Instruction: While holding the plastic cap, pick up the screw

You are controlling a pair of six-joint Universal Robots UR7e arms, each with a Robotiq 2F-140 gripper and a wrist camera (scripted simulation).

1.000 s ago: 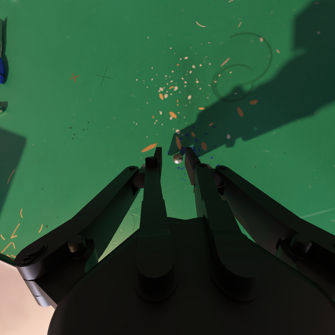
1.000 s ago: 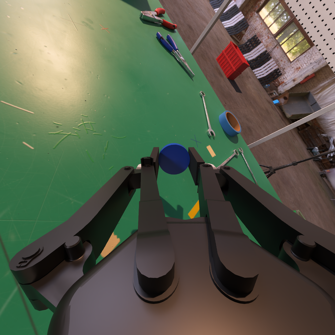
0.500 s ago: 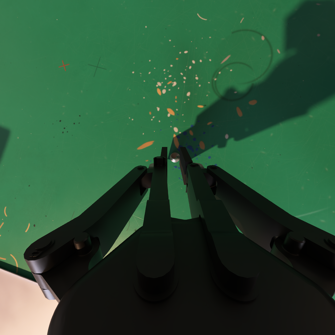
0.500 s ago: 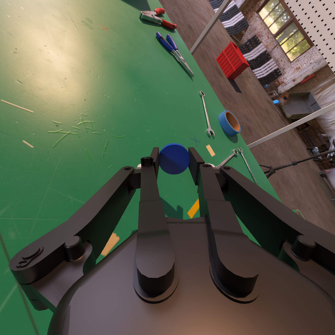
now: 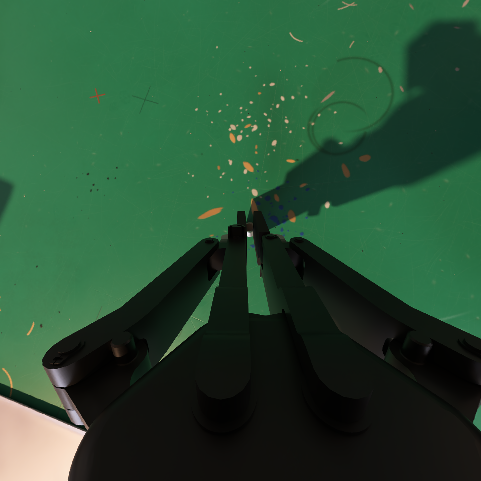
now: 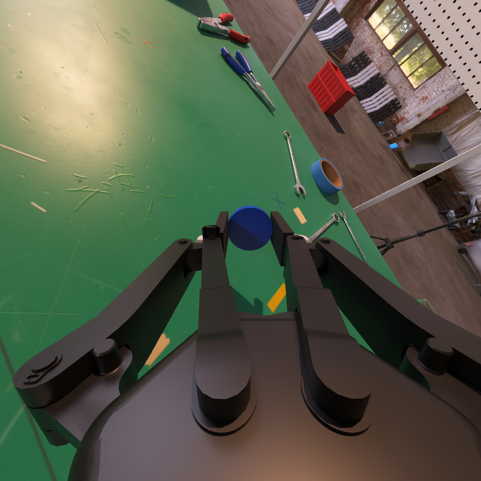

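In the left wrist view my left gripper (image 5: 249,221) points down at the green table (image 5: 130,234). Its jaws are shut on the small silver screw (image 5: 250,229), of which only a sliver shows between the fingertips. In the right wrist view my right gripper (image 6: 249,221) is shut on the round dark-blue plastic cap (image 6: 250,227) and holds it above the green table (image 6: 104,130). The cap's flat face is turned toward the camera.
Near the table's right edge lie red-handled pliers (image 6: 223,27), blue-handled pliers (image 6: 247,75), a wrench (image 6: 294,164), a blue tape roll (image 6: 326,177) and two more wrenches (image 6: 335,223). A red crate (image 6: 330,88) stands on the floor beyond. The table's near edge (image 5: 26,395) shows at lower left in the left wrist view.
My left gripper's jaws have closed in on the screw until they pinch it, and the view has shifted over the table. The right gripper and the cap have not moved.
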